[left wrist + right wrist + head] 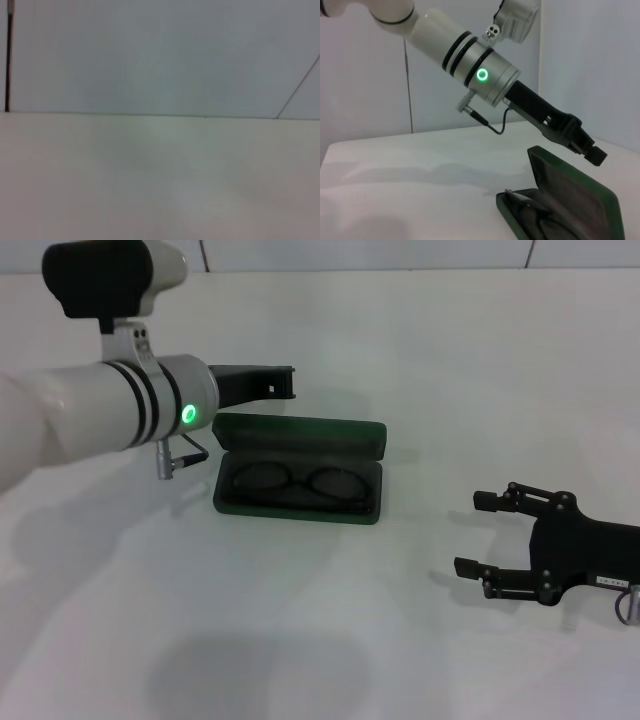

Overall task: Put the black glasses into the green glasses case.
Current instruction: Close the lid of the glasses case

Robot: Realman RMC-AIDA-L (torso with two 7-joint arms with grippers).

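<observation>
The green glasses case (300, 436) lies open in the middle of the table, its lid standing up at the back. The black glasses (298, 483) lie folded inside its tray. In the right wrist view the case (582, 197) and the glasses (538, 219) show at the lower edge. My left gripper (286, 382) hovers just behind and above the lid, fingers together and holding nothing; it also shows in the right wrist view (593, 154). My right gripper (476, 534) rests low at the right of the case, open and empty, well apart from it.
The white table (420, 360) runs to a pale wall at the back. The left wrist view shows only the table top (160, 175) and the wall. My left forearm (110, 415) reaches across the table's left side.
</observation>
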